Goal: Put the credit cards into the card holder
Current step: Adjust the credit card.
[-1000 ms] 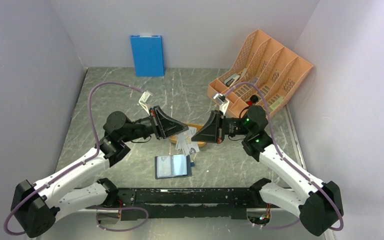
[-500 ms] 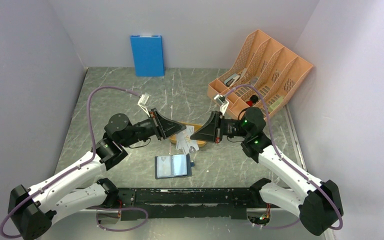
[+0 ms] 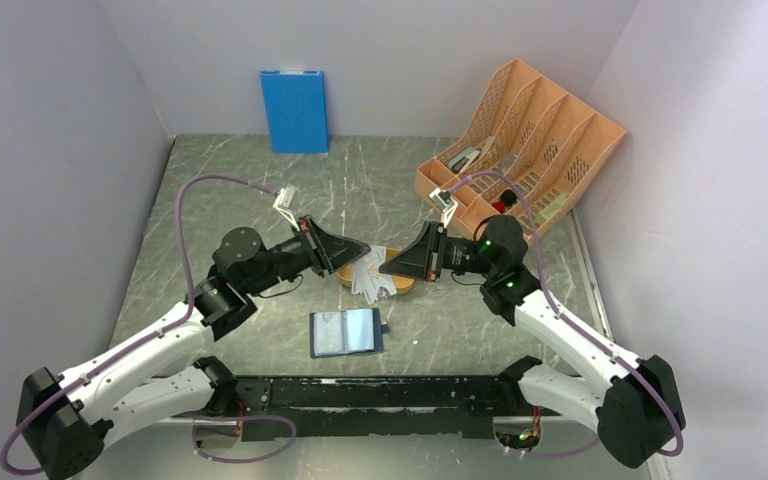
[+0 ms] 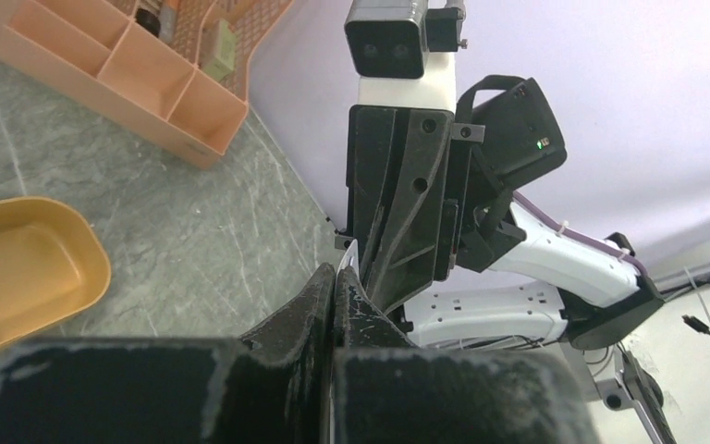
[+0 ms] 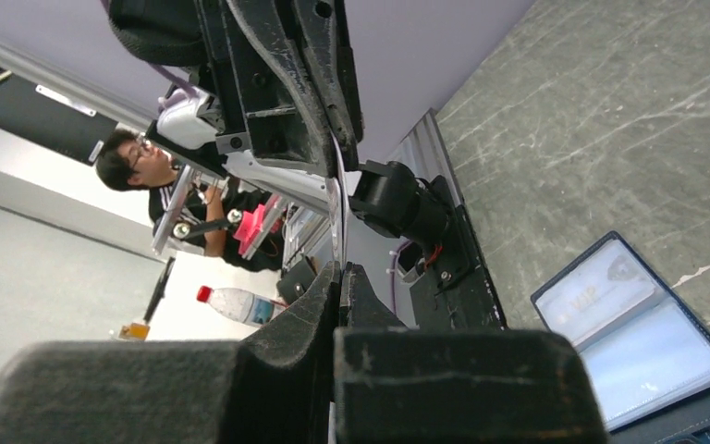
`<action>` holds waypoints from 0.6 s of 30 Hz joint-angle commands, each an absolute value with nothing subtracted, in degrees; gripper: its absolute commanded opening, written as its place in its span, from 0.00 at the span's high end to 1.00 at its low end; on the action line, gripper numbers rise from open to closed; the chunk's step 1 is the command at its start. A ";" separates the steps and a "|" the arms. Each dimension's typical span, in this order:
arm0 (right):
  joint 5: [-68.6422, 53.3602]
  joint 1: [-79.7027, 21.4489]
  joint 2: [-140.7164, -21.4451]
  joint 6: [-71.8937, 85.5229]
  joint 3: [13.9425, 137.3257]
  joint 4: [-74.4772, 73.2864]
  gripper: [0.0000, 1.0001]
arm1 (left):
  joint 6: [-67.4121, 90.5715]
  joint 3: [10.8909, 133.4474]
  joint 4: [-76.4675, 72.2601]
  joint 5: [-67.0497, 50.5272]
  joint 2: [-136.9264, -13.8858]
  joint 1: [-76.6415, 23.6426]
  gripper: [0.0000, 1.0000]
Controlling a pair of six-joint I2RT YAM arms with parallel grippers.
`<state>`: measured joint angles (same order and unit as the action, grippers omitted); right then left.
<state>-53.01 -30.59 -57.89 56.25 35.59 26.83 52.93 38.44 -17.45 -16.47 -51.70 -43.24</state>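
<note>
the credit cards (image 3: pixel 371 279) hang in a fan just beyond the card holder (image 3: pixel 345 333), which lies open and flat with its long side running left to right. the left gripper (image 3: pixel 359 262) and right gripper (image 3: pixel 389 269) pinch the fan from opposite sides, both pairs of jaws closed flat on it and neither plainly nearer the holder. each wrist view shows only a thin pale edge, so i can't tell how many cards each grips.

The grey marbled surface (image 3: pixel 260 190) carries four things. The card holder (image 3: pixel 345 332) lies open and flat near the front edge, its pale pockets facing up. Just behind it sits the shallow orange tray (image 3: pixel 401 287). A peach organizer (image 3: pixel 520 130) stands at the back right corner, tilted back towards the wall. A blue panel (image 3: pixel 294 110) stands upright against the back wall.
</note>
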 commanded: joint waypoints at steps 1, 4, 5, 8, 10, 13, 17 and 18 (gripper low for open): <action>-54.22 -30.75 -59.93 60.57 32.60 29.77 1.00 | 53.25 37.53 -16.39 -6.14 -52.82 -41.74 0.95; -52.85 -30.68 -62.56 62.65 30.68 32.42 1.00 | 53.73 36.76 -15.35 -3.99 -55.11 -41.66 0.95; -52.30 -30.63 -63.75 63.41 30.03 33.60 1.00 | 53.82 36.25 -16.06 -3.40 -56.05 -41.58 0.95; -50.08 -30.62 -66.24 63.89 29.21 34.30 1.00 | 53.69 35.30 -18.59 -2.29 -59.43 -41.19 0.95; -48.08 -30.53 -67.86 62.39 29.43 33.38 1.00 | 52.90 35.10 -20.81 -2.62 -62.33 -40.56 0.95; -46.74 -30.12 -70.64 59.95 30.70 32.50 1.00 | 51.09 35.36 -25.04 -4.42 -67.73 -39.64 0.95; -45.92 -28.87 -75.67 56.90 32.41 31.76 1.00 | 47.88 36.20 -30.08 -7.63 -73.37 -38.16 0.95; -45.88 -28.55 -77.02 56.37 32.78 31.55 1.00 | 47.46 36.21 -30.82 -8.02 -74.51 -37.70 0.95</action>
